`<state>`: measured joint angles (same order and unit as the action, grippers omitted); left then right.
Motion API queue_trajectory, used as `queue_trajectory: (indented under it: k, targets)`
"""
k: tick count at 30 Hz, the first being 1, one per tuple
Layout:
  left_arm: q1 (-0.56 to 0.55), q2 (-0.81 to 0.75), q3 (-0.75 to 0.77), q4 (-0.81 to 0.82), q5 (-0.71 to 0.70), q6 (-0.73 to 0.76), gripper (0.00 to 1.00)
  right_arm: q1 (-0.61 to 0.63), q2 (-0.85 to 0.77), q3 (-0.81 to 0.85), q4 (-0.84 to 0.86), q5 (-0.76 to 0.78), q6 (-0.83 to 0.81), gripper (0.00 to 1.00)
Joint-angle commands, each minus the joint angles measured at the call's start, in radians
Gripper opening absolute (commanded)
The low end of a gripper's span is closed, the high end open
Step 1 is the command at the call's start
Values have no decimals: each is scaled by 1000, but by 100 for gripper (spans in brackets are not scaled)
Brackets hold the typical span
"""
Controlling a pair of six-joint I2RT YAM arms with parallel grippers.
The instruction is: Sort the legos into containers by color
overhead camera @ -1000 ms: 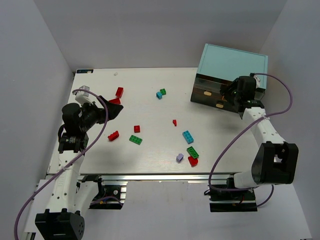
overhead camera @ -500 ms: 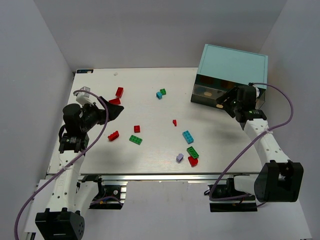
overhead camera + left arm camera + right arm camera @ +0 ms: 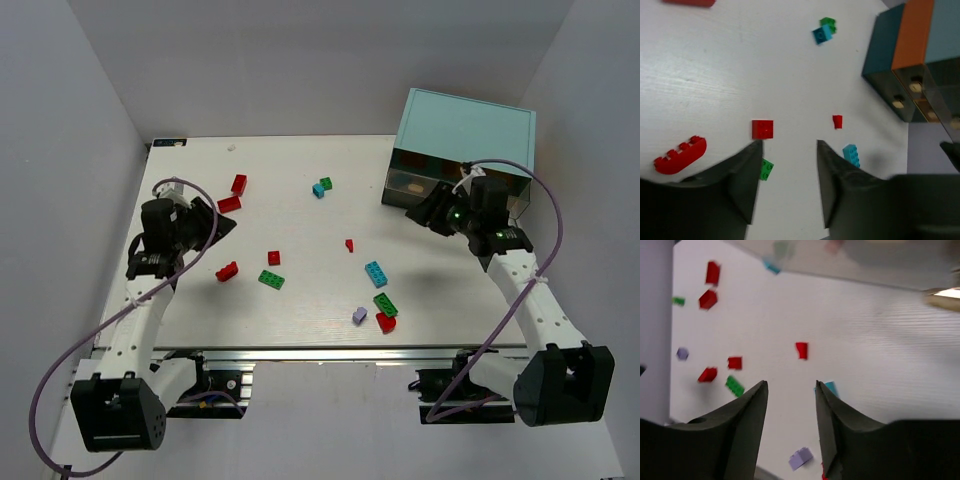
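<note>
The legos lie scattered on the white table: red ones [image 3: 239, 184] [image 3: 227, 271] [image 3: 273, 258], green ones [image 3: 271, 280], cyan ones [image 3: 376, 274], and a lavender one [image 3: 359, 315] beside a red one [image 3: 386, 322]. The containers are clear drawers [image 3: 415, 185] in the front of the teal cabinet [image 3: 465, 130] at the back right. My left gripper [image 3: 222, 222] [image 3: 788, 145] hangs open and empty just short of a red square brick [image 3: 762, 129]. My right gripper [image 3: 420, 215] [image 3: 791, 384] is open and empty in front of the drawers, to the right of a small red brick [image 3: 801, 350].
A cyan and green pair [image 3: 322, 187] sits at the back middle. A green brick [image 3: 385, 305] lies near the front edge. A clear drawer front [image 3: 865, 260] fills the top of the right wrist view. Grey walls close in the table on three sides.
My right gripper has drawn back from the cabinet's drawers to the left. My left arm has turned a little and its jaws have narrowed, still empty.
</note>
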<state>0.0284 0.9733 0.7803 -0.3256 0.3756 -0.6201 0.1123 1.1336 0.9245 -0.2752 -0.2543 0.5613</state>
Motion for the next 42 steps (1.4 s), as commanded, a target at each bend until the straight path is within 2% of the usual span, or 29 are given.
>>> queue_trajectory:
  k: [1, 2, 3, 4, 6, 7, 9, 10, 11, 13, 16, 21, 27, 29, 34, 42]
  targets:
    - [-5, 57, 54, -59, -150, -1, 52, 55, 5, 14, 42, -238, -182, 47]
    - [-5, 108, 62, -67, -168, 3, 47, 65, 12, 26, 34, -264, -225, 35]
    - [-5, 135, 74, -85, -193, 13, 38, 90, 38, 39, 22, -336, -326, 32]
    - [-5, 166, 103, -99, -211, 16, 34, 119, 55, 83, -28, -374, -384, 31]
    - [-5, 267, 137, -134, -257, 17, 29, 164, 103, 138, -106, -477, -528, 28]
    - [-5, 304, 180, -148, -273, 13, 29, 205, 109, 157, -140, -506, -657, 28]
    - [-5, 414, 226, -179, -303, -24, 34, 233, 115, 180, -198, -528, -811, 42]
    - [-5, 451, 275, -187, -310, -42, 47, 277, 118, 191, -244, -527, -940, 51]
    - [-5, 487, 298, -188, -320, -64, 55, 286, 127, 213, -268, -520, -989, 67]
    - [-5, 603, 358, -214, -395, -151, 71, 314, 149, 234, -301, -496, -1087, 77]
    - [-5, 770, 520, -279, -440, -256, 76, 337, 166, 243, -279, -459, -1088, 81]
    - [-5, 996, 809, -458, -462, -470, 79, 359, 147, 206, -177, -410, -1032, 80]
    - [-5, 1108, 876, -391, -423, -662, 81, 356, 123, 169, -157, -352, -1048, 80]
    - [-5, 1163, 921, -434, -420, -705, 82, 354, 112, 157, -153, -339, -1049, 80]
    - [-5, 1243, 1048, -509, -438, -757, 83, 352, 89, 131, -142, -326, -1043, 81]
    - [-5, 1318, 1119, -582, -442, -796, 85, 349, 86, 123, -122, -303, -1022, 81]
